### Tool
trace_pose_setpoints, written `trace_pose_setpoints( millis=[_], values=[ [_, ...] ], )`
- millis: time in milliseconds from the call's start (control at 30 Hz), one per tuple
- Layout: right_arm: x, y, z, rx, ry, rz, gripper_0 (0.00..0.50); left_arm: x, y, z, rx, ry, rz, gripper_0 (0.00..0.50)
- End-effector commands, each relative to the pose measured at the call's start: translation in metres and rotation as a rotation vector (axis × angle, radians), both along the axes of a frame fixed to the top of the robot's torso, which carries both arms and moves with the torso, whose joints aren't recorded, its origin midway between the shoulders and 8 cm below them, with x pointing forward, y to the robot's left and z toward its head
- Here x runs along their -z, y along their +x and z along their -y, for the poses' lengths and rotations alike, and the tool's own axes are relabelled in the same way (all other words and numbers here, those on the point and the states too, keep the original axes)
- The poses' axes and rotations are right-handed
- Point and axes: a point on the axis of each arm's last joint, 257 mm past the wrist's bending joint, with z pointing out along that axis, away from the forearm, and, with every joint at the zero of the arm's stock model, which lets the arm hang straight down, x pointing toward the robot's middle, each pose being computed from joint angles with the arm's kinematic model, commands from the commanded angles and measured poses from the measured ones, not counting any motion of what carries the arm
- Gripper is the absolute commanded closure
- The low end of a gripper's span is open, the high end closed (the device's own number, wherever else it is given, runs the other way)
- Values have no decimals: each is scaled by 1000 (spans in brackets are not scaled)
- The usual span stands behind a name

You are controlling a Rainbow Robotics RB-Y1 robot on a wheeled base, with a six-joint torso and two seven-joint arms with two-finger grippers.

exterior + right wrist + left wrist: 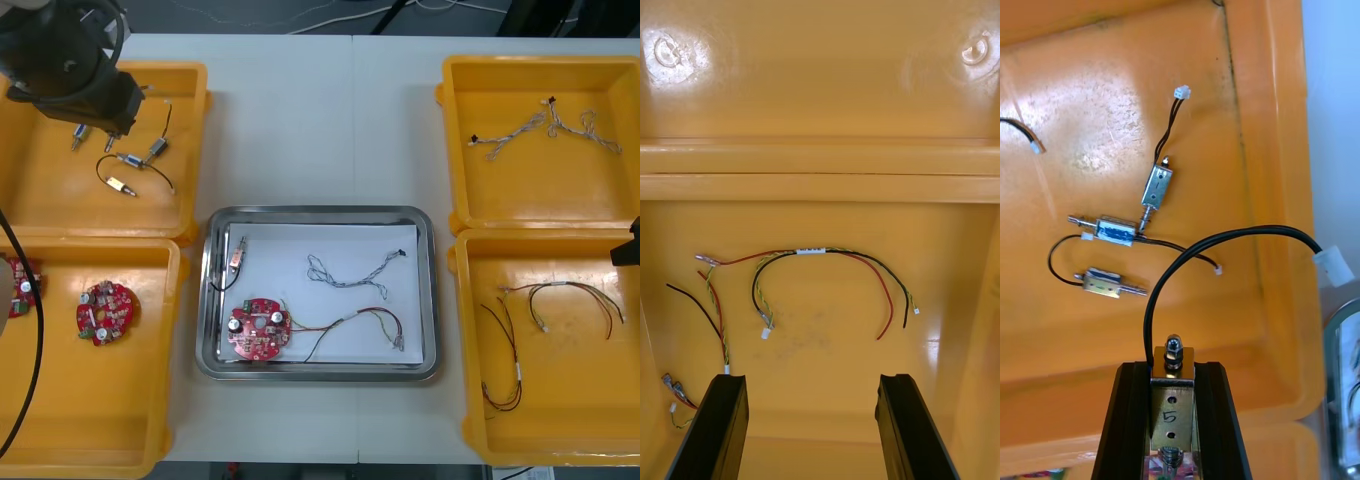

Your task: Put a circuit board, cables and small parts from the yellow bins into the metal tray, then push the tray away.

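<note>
Metal tray was set in the middle of the table, and it was white inside. A round red circuit board was laid in the tray's front left corner. A red and yellow cable was laid just right of that board, a twisted blue and white cable was laid toward the tray's back, and a small metal part was laid by the tray's left wall.

Left of the tray and farther back, the left arm was held over the back left bin. The left jaws were closed on a second small metal part, which was pinched between the two black fingers. A black cable was curved up from that part and was ended by a white plug. Three loose small metal parts were seen on the bin floor beyond the jaws.

Right of the tray and a bit nearer, the right jaws were held wide apart over the front right bin, with nothing between them. Loose red and yellow cables were spread on that bin's floor. Left of the tray and nearer, two more red boards were seen in the front left bin.
</note>
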Motion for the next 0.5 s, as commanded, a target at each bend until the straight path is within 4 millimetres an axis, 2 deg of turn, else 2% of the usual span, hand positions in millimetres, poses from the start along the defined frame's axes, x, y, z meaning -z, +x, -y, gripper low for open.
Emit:
trace_pose_setpoints(
  millis=[33,300,367,500],
  values=[
    [-12,-2,22,3,-58,16,0,-31,5,48,-11,-48,80,500],
    [-12,-2,22,3,-58,16,0,-28,-1,91,-40,-110,90,500],
    [-12,-2,22,3,-58,16,0,-24,-5,106,-52,-127,87,500],
    [-12,-2,22,3,-58,16,0,-16,-13,122,-69,-144,85,500]
  ],
)
